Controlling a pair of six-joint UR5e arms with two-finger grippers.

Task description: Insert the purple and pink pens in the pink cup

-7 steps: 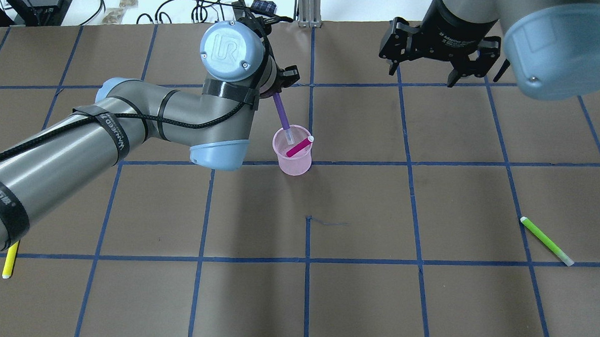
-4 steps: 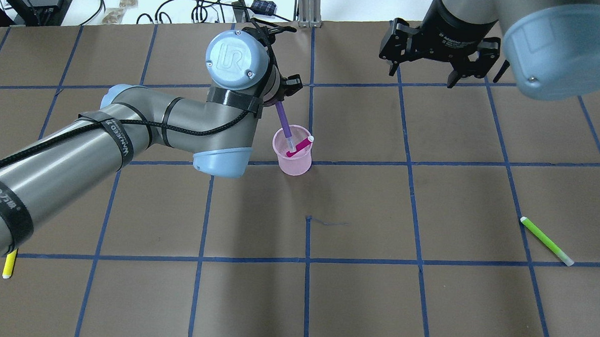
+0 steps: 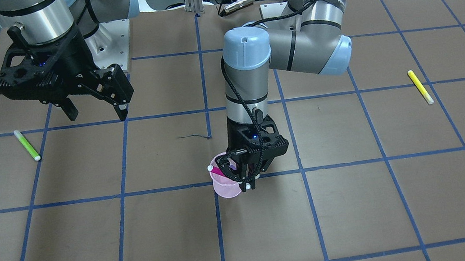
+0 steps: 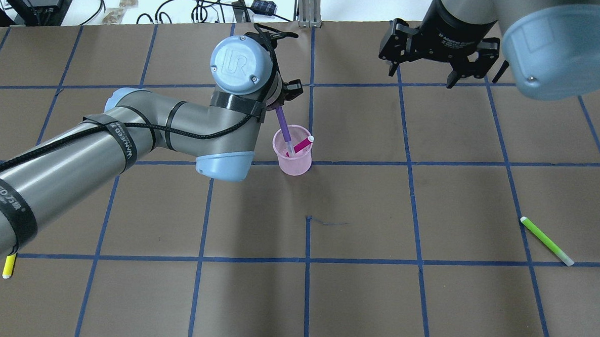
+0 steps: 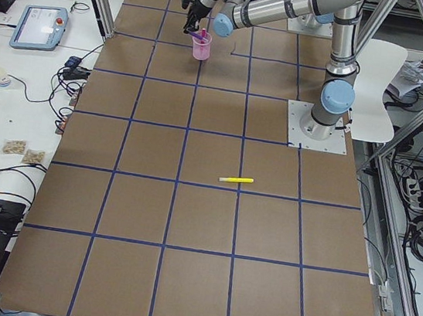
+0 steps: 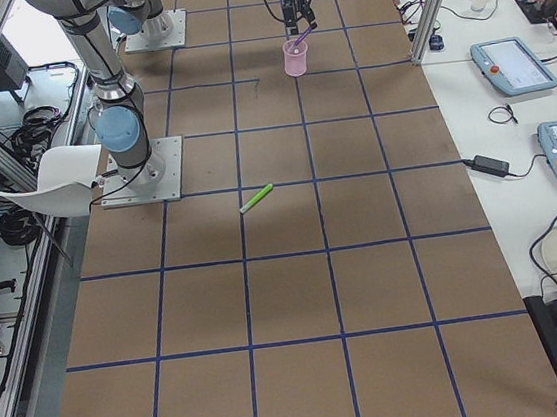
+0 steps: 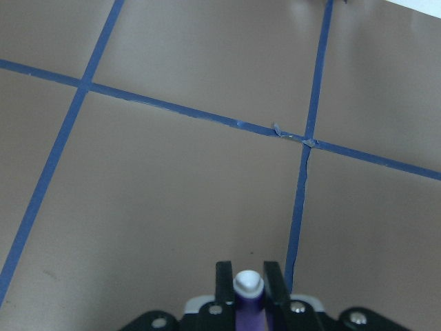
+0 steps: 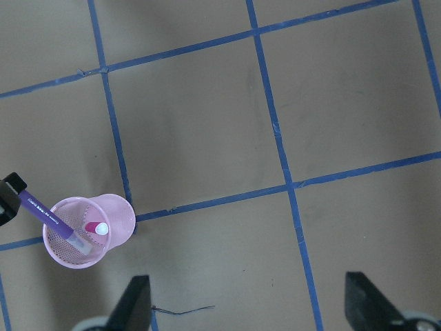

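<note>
Brown paper ruled in blue tape covers the tabletop (image 4: 355, 292), where a pen-sorting job looks close to done. At far left a yellow pen (image 4: 7, 266) lies partly under the left arm and plays no part. Next along, the left claw (image 7: 247, 277) hangs above the cup's far-left side, its two fingers pinched on the capped top of the purple pen (image 4: 283, 123). That pen's long axis slants down from the claw toward the robot and a little to the right. Its lower end sits inside the mouth of the pink cup (image 4: 295, 164), which stands upright by a tape crossing. The pink pen (image 4: 302, 145) is already in the cup, leaning on the right-hand rim with its white cap poking out. With the tip inside the rim, letting go should drop the purple pen in, though the slant may send it across the pink one. Further right, the right claw (image 4: 423, 75) hovers well apart from the cup, fingers spread wide and holding nothing. A green pen (image 4: 547, 241) lies at far right.
</note>
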